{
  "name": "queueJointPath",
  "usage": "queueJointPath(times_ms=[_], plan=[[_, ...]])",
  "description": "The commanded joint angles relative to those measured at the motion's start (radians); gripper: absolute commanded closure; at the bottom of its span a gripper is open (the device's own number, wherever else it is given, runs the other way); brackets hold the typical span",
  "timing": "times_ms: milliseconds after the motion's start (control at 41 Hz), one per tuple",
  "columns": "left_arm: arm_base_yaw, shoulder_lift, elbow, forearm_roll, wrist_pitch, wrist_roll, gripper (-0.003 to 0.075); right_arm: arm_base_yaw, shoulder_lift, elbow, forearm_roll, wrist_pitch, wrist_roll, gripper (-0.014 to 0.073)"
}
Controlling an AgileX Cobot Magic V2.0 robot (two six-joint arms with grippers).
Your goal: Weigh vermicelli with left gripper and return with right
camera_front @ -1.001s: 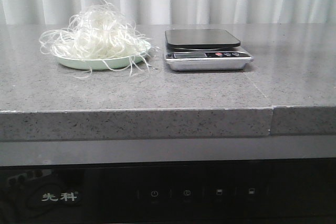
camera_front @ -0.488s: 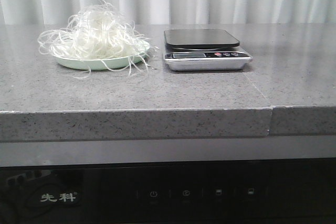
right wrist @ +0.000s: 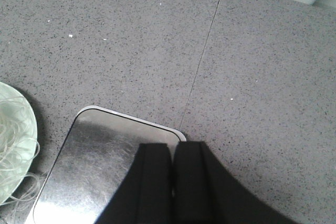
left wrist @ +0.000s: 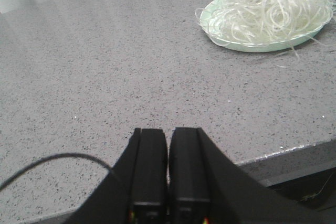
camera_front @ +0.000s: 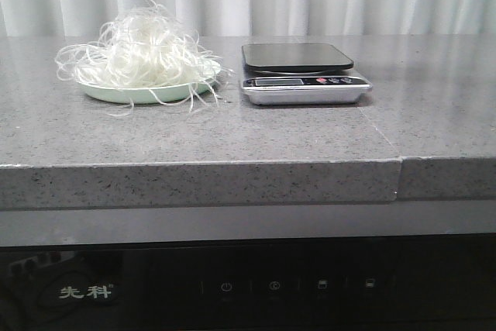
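**Both grippers pinched shut, nothing lifted yet**

Left gripper first: its black fingers are pressed together, holding nothing, hanging over bare grey countertop well short of the food. Moving along, the vermicelli sits heaped on the mint-green plate, stray loops spilling over the rim onto the stone. Just beside it, to the right, the kitchen scale waits with its dark platform bare. Above that scale hangs the right gripper, fingers together too, carrying nothing.

So we're at the very start, I'd say: the weighing leg hasn't begun. Next, the left arm should spread its fingers, reach over the tangle and bite deep, since loose strands could trail or slip free.
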Motion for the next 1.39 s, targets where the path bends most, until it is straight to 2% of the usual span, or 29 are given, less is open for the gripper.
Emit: queueJointPath(times_ms=[0, 122, 220, 635, 952, 1367], plan=[[0.002, 0.013, -0.029, 0.006, -0.077, -0.010, 0.0582, -0.006, -0.076, -0.026, -0.014, -0.062, -0.001, 0.0442], [0.002, 0.013, -0.029, 0.006, -0.077, -0.010, 0.0582, -0.006, -0.103, -0.021, -0.026, -0.085, -0.012, 0.0442], [0.002, 0.013, -0.029, 0.006, -0.077, -0.010, 0.0582, -0.006, -0.144, 0.050, -0.031, -0.158, -0.013, 0.0442], [0.002, 0.013, -0.029, 0.006, -0.077, -0.010, 0.0582, -0.030, -0.471, 0.773, -0.033, -0.629, -0.006, 0.0442], [0.002, 0.013, -0.029, 0.006, -0.077, -0.010, 0.0582, -0.152, -0.764, 1.246, -0.033, -0.825, -0.006, 0.0442], [0.002, 0.013, -0.029, 0.006, -0.077, -0.010, 0.0582, -0.350, -1.177, 1.708, -0.033, -0.957, -0.006, 0.0442]])
